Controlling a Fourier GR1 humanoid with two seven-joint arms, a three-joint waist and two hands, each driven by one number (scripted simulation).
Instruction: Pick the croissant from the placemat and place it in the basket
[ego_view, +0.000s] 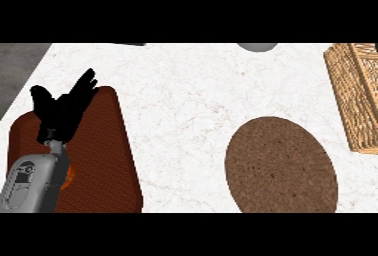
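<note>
Wicker basket (357, 95) stands at the far right of the counter (192, 85). The left hand (65, 107) is open, fingers up, over the red mat (107, 160). Only an orange bit by its wrist may be the croissant (70, 176), so its long axis cannot be told. The right hand is not visible.

no readable text, no labels, no brands, no numbers, no signs anywhere
</note>
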